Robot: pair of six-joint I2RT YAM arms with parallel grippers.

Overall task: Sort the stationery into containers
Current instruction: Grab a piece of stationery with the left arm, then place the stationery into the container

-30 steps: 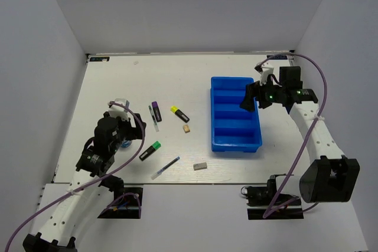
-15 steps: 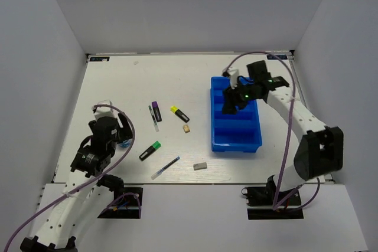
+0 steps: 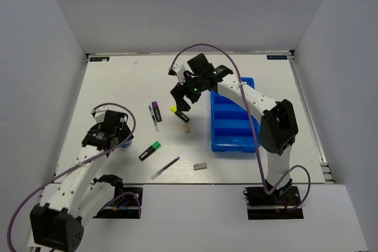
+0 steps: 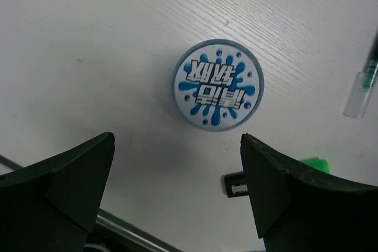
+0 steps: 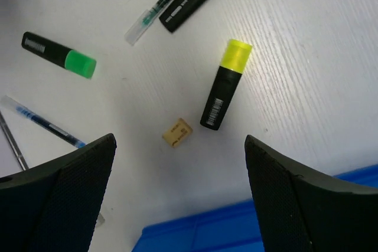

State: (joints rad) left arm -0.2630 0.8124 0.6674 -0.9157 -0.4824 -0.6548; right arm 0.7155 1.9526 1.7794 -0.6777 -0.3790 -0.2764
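Nothing seems sorted yet: the blue tray (image 3: 235, 146), at 3 o'clock on the table (image 3: 118, 81), looks empty where visible. The left fingers (image 4: 65, 175) are wide open and empty above the disc (image 4: 218, 84). The right fingers (image 5: 65, 181) are the same above the yellow highlighter (image 5: 225, 85), at the tray's 9 o'clock.

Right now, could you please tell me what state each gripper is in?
Left gripper: open, empty, above the round blue-and-white disc.
Right gripper: open, empty, above the small tan eraser and yellow-capped black highlighter.
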